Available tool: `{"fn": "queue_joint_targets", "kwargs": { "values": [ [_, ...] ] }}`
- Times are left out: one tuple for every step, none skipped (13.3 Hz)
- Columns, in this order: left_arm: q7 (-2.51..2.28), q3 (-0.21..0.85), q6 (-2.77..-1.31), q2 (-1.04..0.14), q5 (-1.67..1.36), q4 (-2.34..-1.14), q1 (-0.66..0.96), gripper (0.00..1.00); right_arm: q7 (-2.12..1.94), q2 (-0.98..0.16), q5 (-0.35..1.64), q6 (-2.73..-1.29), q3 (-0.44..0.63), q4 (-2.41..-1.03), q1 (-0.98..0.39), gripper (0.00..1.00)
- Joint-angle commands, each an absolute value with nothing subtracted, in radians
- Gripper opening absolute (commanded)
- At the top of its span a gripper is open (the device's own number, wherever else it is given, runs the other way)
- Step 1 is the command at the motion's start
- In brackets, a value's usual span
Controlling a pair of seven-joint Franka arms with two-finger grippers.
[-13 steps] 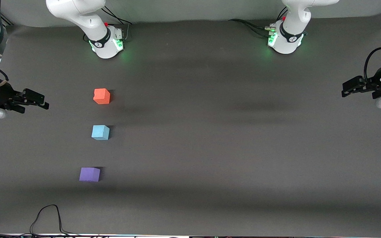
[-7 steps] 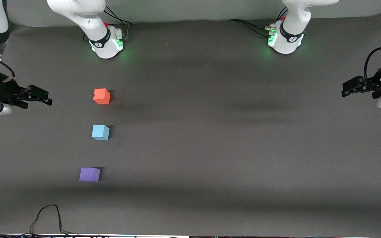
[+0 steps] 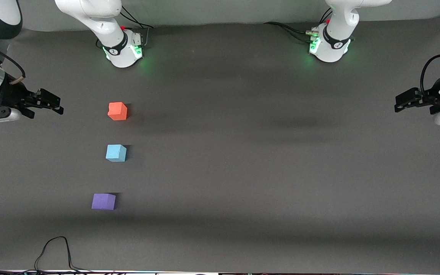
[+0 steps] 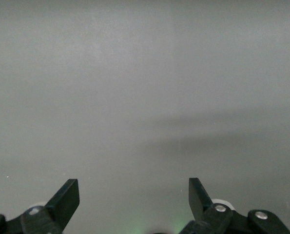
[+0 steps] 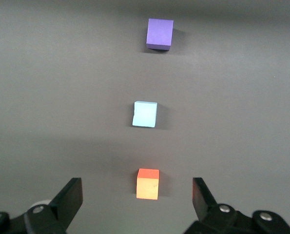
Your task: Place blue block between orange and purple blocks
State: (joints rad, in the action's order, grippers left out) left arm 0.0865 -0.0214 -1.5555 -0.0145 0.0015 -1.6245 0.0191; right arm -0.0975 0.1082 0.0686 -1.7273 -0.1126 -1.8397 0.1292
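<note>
In the front view, three cubes lie in a loose line on the table [image 3: 266, 160], toward the right arm's end. The orange block [image 3: 117, 111] is farthest from the camera, the purple block [image 3: 103, 201] is nearest, and the blue block [image 3: 116, 153] sits between them, well apart from both. No gripper touches any block. The right gripper [image 3: 54, 104] hangs at the edge of the table at the right arm's end, empty, beside the orange block but apart from it. The left gripper [image 3: 401, 102] waits at the left arm's end, well apart from all cubes; from this view I cannot tell its jaws.

In the left wrist view, the left gripper [image 4: 134, 197] has its jaws spread wide with nothing between them. Below is only bare grey table.

In the right wrist view, the right gripper [image 5: 137, 197] also has its jaws wide apart and empty. All three cubes show in a row ahead of it: the orange block [image 5: 148, 184], then the blue block [image 5: 145, 114], then the purple block [image 5: 160, 33].

I judge that the placing is already done, because the blue block rests free in the gap. The line is slightly bent, the purple block being a little off. The step in hand seems to be clearing away. The next move calls only for keeping both arms away, so no cube is pushed.
</note>
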Motion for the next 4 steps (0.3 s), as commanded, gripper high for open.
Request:
{"fn": "queue_joint_targets", "kwargs": {
  "values": [
    [0.092, -0.032, -1.563, -0.014, 0.008, -1.623, 0.034, 1.0, -0.077, 0.127, 0.044, -1.733, -0.126, -1.844, 0.138, 1.0],
    [0.092, -0.032, -1.565, -0.014, 0.008, -1.623, 0.032, 1.0, -0.083, 0.127, 0.044, -1.732, -0.123, -1.841, 0.14, 1.0],
    [0.092, -0.032, -1.566, -0.014, 0.008, -1.623, 0.032, 1.0, -0.084, 0.127, 0.044, -1.724, -0.121, -1.841, 0.14, 1.0],
    [0.092, -0.032, -1.566, -0.015, 0.008, -1.623, 0.034, 1.0, -0.08, 0.127, 0.044, -1.723, -0.121, -1.841, 0.14, 1.0]
  ]
}}
